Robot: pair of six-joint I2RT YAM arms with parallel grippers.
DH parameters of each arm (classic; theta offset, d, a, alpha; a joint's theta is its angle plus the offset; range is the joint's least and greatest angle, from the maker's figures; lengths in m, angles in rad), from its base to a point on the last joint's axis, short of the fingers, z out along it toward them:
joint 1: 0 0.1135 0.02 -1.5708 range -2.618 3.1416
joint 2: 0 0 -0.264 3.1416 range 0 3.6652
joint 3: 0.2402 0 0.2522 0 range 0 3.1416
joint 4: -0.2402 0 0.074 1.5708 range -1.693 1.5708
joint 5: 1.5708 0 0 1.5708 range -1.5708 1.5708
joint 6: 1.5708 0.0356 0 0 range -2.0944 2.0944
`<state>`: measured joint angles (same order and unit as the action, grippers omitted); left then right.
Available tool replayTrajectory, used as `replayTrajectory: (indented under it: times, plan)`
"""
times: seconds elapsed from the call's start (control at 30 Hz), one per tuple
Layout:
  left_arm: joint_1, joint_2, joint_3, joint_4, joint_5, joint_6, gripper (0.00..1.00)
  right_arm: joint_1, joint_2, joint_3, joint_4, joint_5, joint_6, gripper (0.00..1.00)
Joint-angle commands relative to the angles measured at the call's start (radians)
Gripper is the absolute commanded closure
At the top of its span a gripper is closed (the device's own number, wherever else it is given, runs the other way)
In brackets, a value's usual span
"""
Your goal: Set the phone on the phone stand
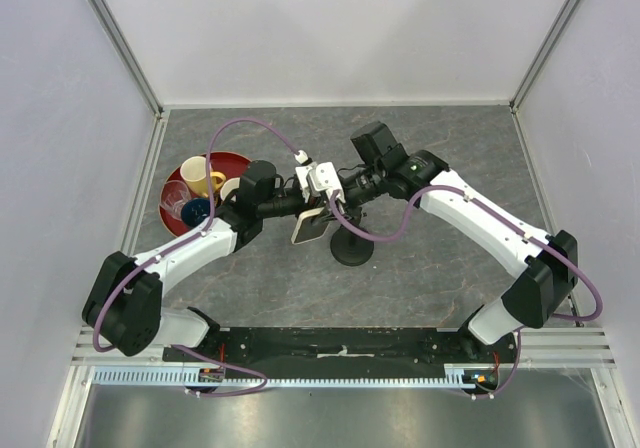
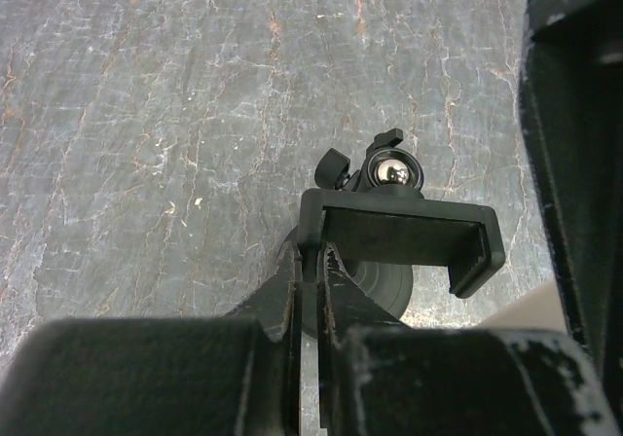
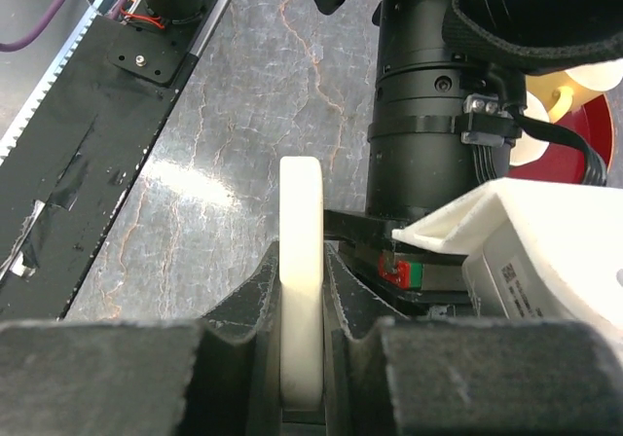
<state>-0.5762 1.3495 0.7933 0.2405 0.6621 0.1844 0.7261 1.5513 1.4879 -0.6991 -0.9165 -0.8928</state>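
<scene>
The phone (image 1: pixel 310 228) shows its dark face with a cream rim, held off the table beside the phone stand (image 1: pixel 351 247). My right gripper (image 1: pixel 326 214) is shut on the phone; in the right wrist view its cream edge (image 3: pixel 301 261) stands upright between my fingers (image 3: pixel 261 295). My left gripper (image 1: pixel 337 208) is shut on the stand. In the left wrist view my gripper (image 2: pixel 310 258) pinches the left arm of the black clamp cradle (image 2: pixel 401 234), which is empty, above the round disc base (image 2: pixel 384 285) and a shiny ball joint (image 2: pixel 392 171).
A red plate (image 1: pixel 176 184) with a yellow mug (image 1: pixel 199 175), a white cup, a glass and a blue bowl sits at the left. My left wrist (image 3: pixel 428 115) and its white camera mount (image 3: pixel 545 246) crowd the phone. A black rail (image 1: pixel 340 346) lines the near edge.
</scene>
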Motion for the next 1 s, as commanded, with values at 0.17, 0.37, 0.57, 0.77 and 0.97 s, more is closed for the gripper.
replayTrajectory:
  times: [0.17, 0.37, 0.57, 0.77, 0.97]
  plan:
    - [-0.013, -0.007, 0.034, 0.003, 0.083, 0.01, 0.98, -0.106, -0.057, -0.04, 0.076, -0.021, -0.084, 1.0]
    - [-0.013, -0.009, 0.035, -0.003, 0.074, 0.01, 0.98, -0.123, -0.073, -0.052, 0.037, 0.021, -0.077, 1.0]
    - [-0.013, -0.006, 0.049, -0.009, -0.019, -0.028, 0.98, -0.12, -0.079, -0.049, 0.016, 0.131, 0.13, 1.0]
    - [-0.019, -0.023, 0.038, 0.029, -0.201, -0.126, 0.98, -0.091, -0.244, -0.238, 0.179, 0.335, 0.388, 1.0]
    - [-0.054, -0.101, -0.028, 0.104, -0.619, -0.175, 0.98, 0.016, -0.329, -0.295, 0.227, 0.73, 0.738, 1.0]
